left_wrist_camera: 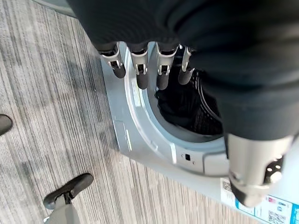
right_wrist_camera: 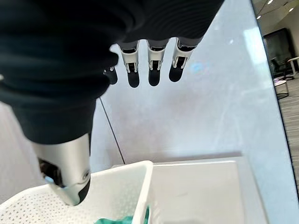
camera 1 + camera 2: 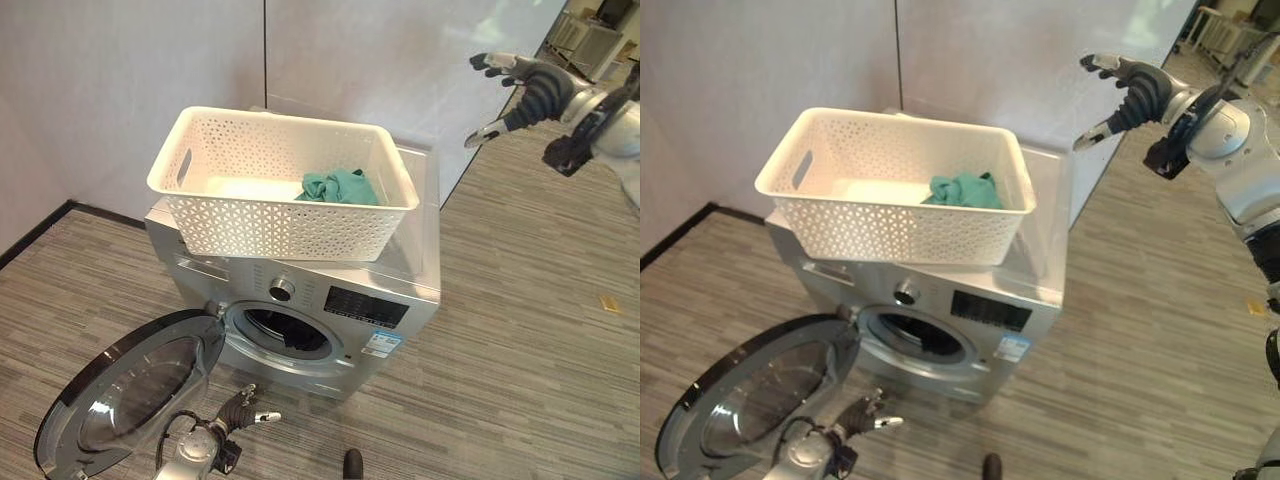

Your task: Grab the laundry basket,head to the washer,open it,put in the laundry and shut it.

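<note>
Our right robot hand (image 3: 525,88) is raised high and well apart from everything, fingers straight and spread, holding nothing; in its wrist view the fingers (image 2: 152,63) hang relaxed above the far corner of the laundry basket (image 3: 283,185). Our left robot hand (image 3: 243,408) sits low in front of the washer (image 3: 300,300), also loose and empty, its fingers (image 1: 140,70) pointing toward the drum opening (image 1: 187,109) without touching it.

Moving outward, we see the white perforated basket resting on the washer's top, and inside it, toward the right side, a crumpled teal garment (image 3: 340,187). The round washer door (image 3: 135,390) is swung wide open to the left, so the drum stands exposed and dark; we cannot tell whether anything already lies inside.

We judge that carrying and opening are done, and that the loading step is in hand. The next move calls for our right robot hand to come down into the basket, close on the teal garment, lift it clear of the rim, then bring it down and forward into the drum. After that, the door needs pushing shut.
</note>
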